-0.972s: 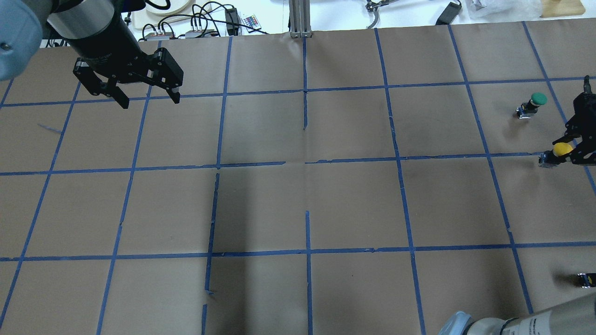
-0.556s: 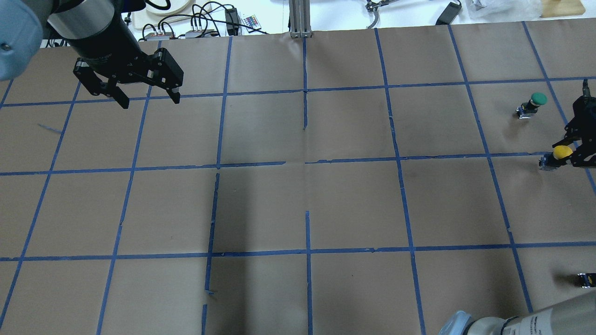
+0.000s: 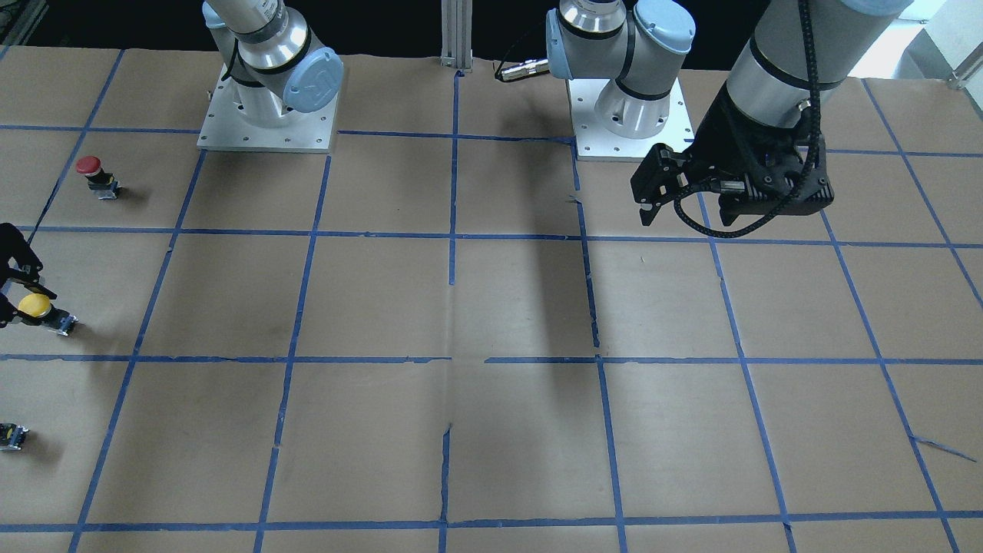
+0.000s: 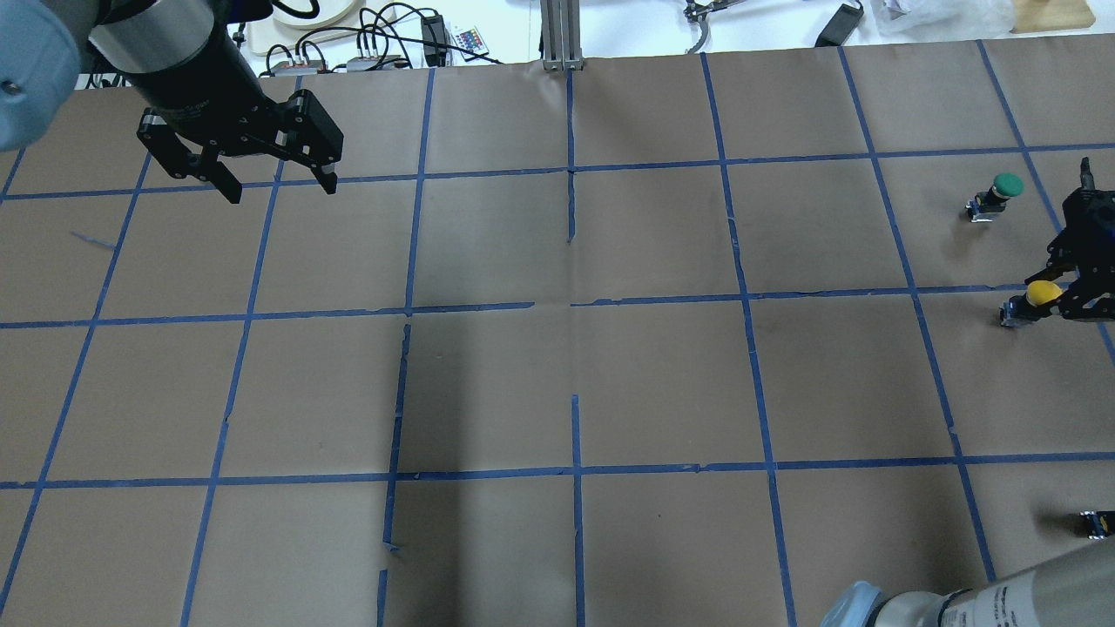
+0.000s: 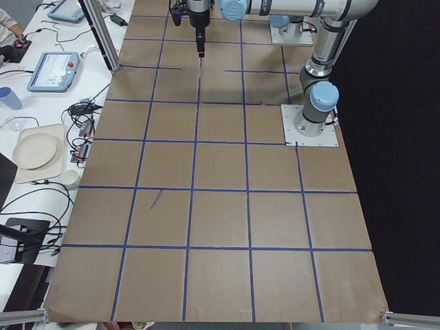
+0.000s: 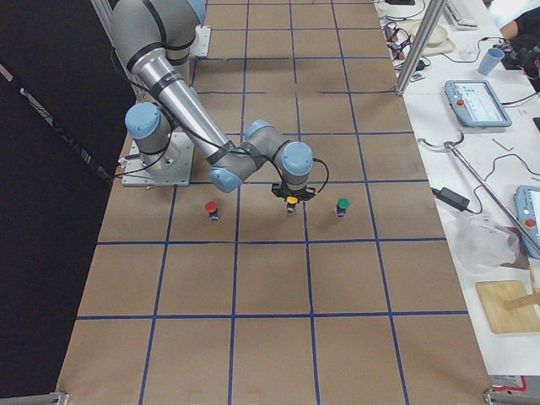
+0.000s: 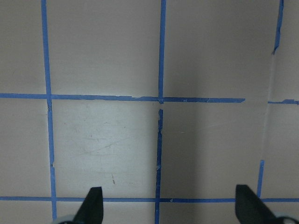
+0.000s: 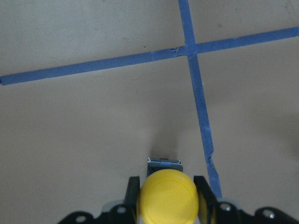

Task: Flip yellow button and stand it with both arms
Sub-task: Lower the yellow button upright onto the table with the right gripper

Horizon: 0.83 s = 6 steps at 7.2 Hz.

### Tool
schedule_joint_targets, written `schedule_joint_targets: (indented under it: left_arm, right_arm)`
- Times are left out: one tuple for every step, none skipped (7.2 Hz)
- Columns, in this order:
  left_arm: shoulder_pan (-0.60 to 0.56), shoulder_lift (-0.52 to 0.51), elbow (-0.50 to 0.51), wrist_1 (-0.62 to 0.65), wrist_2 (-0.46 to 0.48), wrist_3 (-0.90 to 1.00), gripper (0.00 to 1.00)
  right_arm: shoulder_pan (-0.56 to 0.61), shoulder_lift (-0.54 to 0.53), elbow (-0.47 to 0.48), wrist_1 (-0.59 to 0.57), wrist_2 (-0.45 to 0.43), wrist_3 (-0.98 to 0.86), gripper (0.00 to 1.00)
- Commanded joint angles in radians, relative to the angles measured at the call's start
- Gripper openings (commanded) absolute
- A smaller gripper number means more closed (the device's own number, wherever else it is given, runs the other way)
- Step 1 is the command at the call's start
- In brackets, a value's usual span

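The yellow button (image 4: 1041, 293) is at the table's far right, its yellow cap clamped between the fingers of my right gripper (image 4: 1058, 296). In the right wrist view the cap (image 8: 168, 198) faces the camera, with the black-grey body below it, low over the brown paper. It also shows in the front-facing view (image 3: 34, 305) and the exterior right view (image 6: 292, 201). My left gripper (image 4: 281, 192) is open and empty, high over the far left of the table; its spread fingertips (image 7: 93, 203) show above bare paper.
A green-capped button (image 4: 1002, 187) stands just beyond the yellow one. A red-capped button (image 3: 91, 165) stands nearer the robot's base. Only its body shows at the right edge of the overhead view. Blue tape lines grid the paper. Cables and devices lie past the far edge.
My right gripper has shifted slightly left and toward the near side of the overhead view, carrying the yellow button with it. The left arm has not moved.
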Motion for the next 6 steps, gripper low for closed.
schedule_joint_targets:
  left_arm:
    - [0.000,0.000,0.000,0.000,0.000,0.000,1.00]
    - [0.000,0.000,0.000,0.000,0.000,0.002,1.00]
    - [0.000,0.002,0.000,0.000,0.000,0.002,1.00]
    - [0.000,0.002,0.000,0.000,0.000,0.002,1.00]
    - [0.000,0.002,0.001,0.000,0.000,0.002,1.00]
    - [0.000,0.002,0.001,0.000,0.000,0.002,1.00]
  right_arm:
    - [0.000,0.003,-0.002,-0.003,0.000,0.003,0.41]
    - [0.000,0.000,-0.003,-0.003,0.009,0.003,0.63]
    - [0.000,0.000,-0.005,-0.003,0.009,0.005,0.88]
    - [0.000,0.000,-0.006,-0.003,0.009,0.006,0.91]
    - [0.000,-0.001,-0.005,-0.002,0.009,0.009,0.95]
    - [0.000,-0.010,-0.008,0.003,0.009,0.014,0.95]
